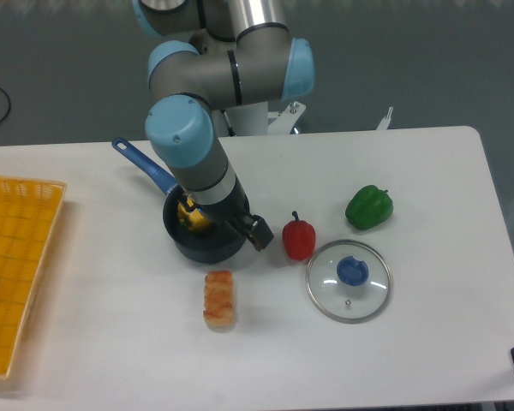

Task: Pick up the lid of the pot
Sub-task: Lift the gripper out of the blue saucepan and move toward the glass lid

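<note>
My gripper [225,221] hangs over the black pot on the left half of the table, its fingers apart, so it looks open. The pot lid [330,295] lies flat on the table to the right of the gripper. It is round clear glass with a pale rim, and a blue knob [353,271] stands up from it. A gap of table separates lid and gripper. The gripper and arm hide part of the pot.
Beneath the gripper, the black pot [207,248] with a blue handle holds something yellow. A red pepper [299,240] stands between gripper and lid. A green pepper [369,208] lies behind the lid, a brown item [218,299] before the pot, an orange basket [17,244] at left.
</note>
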Action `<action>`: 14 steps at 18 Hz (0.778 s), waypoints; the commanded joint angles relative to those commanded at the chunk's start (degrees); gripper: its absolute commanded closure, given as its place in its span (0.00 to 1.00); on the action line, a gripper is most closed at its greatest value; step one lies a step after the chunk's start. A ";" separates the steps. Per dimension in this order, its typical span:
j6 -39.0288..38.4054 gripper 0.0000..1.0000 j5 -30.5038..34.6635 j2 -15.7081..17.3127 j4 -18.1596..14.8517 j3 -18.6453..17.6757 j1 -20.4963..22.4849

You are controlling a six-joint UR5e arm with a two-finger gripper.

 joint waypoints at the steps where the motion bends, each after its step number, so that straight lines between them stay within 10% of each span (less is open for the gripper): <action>1: 0.18 0.00 0.09 0.00 0.09 -0.09 0.17; 14: 1.57 0.00 -0.97 -0.61 0.97 -0.18 7.55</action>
